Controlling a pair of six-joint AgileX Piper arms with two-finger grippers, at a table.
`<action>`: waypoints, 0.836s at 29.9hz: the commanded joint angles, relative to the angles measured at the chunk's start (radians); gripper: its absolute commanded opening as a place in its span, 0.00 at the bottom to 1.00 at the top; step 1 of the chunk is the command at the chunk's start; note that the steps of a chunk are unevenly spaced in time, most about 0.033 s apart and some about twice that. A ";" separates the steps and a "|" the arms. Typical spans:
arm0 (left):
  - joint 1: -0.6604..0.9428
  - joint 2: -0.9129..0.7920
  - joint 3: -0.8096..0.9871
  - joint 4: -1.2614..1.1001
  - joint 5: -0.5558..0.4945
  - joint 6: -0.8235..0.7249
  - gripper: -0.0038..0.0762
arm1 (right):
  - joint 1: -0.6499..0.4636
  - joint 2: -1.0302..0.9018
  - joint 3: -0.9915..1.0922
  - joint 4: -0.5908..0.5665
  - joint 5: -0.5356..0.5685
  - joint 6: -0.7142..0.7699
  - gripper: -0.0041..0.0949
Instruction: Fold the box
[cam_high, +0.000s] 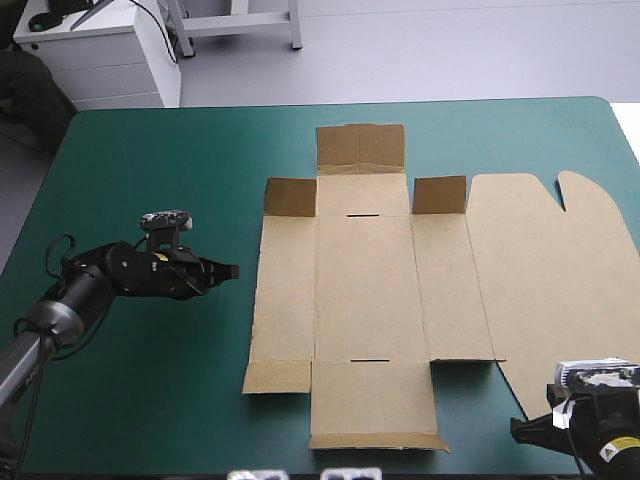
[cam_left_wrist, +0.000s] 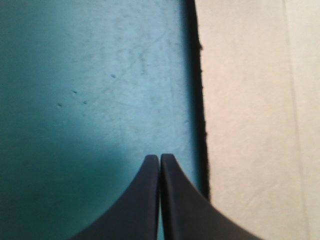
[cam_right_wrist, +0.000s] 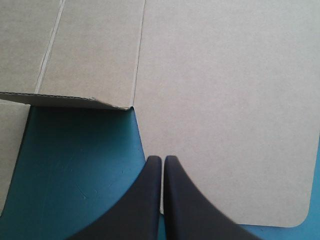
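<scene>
Across the teal-green desk (cam_high: 150, 150) the brown box (cam_high: 365, 300) lies nearly flat, folding barely begun; your left claw (cam_left_wrist: 159, 157), pinched together and empty, sits just beside its left edge, your right claw (cam_right_wrist: 162, 159) likewise, seemingly over its near right corner, so next you likely need to raise a side panel.

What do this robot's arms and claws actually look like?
Both arms are black. The left arm is silver-grey toward its base and carries a small yellow label; the right arm shows one too. The left gripper and right gripper each have two broad black fingers curved like fins, tapering to a point.
</scene>
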 joint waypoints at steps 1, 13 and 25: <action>0.107 -0.003 -0.032 -0.360 0.071 0.279 0.04 | 0.004 0.011 -0.024 0.012 -0.055 -0.001 0.04; 0.208 0.031 -0.032 -0.452 0.260 0.453 0.04 | 0.004 0.011 -0.024 0.012 -0.055 -0.001 0.04; 0.208 0.031 0.013 -0.414 0.287 0.377 0.68 | 0.004 0.011 -0.024 0.012 -0.055 -0.001 0.04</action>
